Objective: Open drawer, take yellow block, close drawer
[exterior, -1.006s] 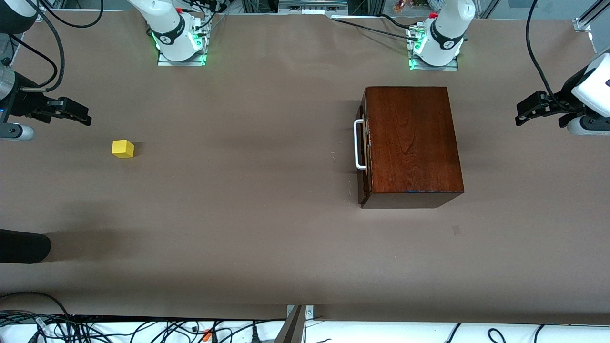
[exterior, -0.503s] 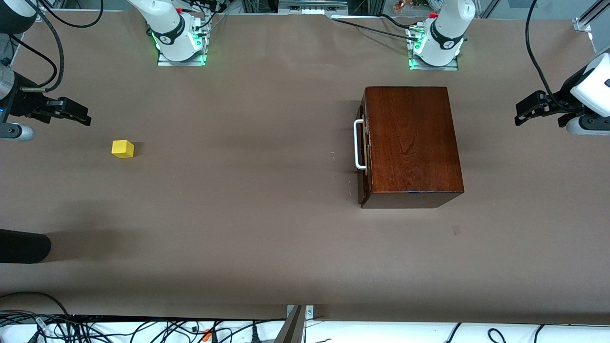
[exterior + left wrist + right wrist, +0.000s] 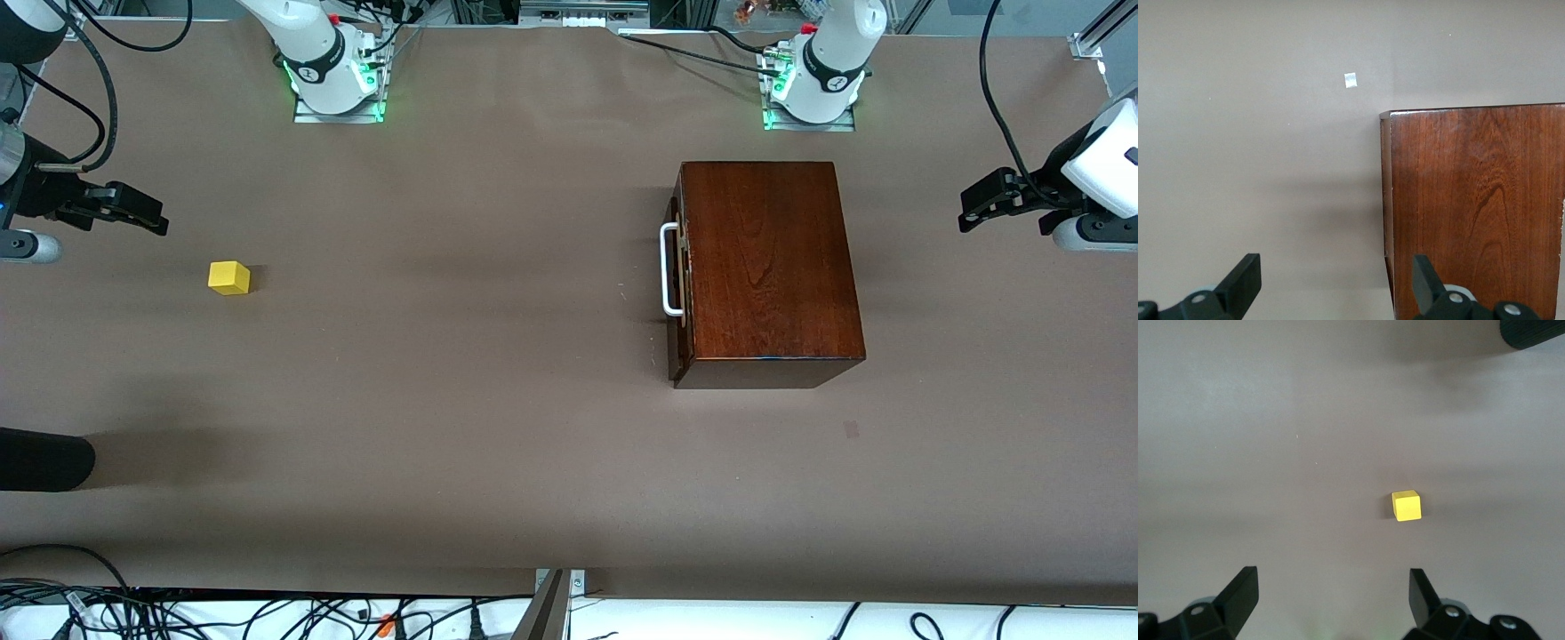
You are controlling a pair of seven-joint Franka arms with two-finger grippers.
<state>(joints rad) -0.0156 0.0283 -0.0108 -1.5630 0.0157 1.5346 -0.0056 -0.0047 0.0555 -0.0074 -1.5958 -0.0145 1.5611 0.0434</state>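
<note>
Front view: the right gripper [image 3: 142, 216] hangs over the table [image 3: 462, 427] at the right arm's end, its fingers spread with nothing between them. The yellow block [image 3: 229, 277] lies on the table near this gripper, a little nearer to the front camera than the spot under it and slightly away from the middle of the table, not touched. The left gripper [image 3: 978, 206] hangs over the table at the left arm's end, beside the wooden box [image 3: 765, 267] and apart from it. The drawer [image 3: 680, 276] is shut flush in the box, its white handle [image 3: 669, 269] on the face turned toward the right arm's end, away from the left gripper.

Left wrist view: the left gripper [image 3: 1335, 283] has its two fingers [image 3: 1245, 280] wide apart and empty. One finger is over bare table, the other over the edge of the box [image 3: 1471, 213]. A small pale square mark [image 3: 1351, 80] lies on the table ahead of the gripper, just off the box's corner.

Right wrist view: the right gripper [image 3: 1333, 597] stands spread and holds nothing. The yellow block [image 3: 1406, 505] lies ahead of the fingertips, closer to one finger's line than to the other, clear of both.
</note>
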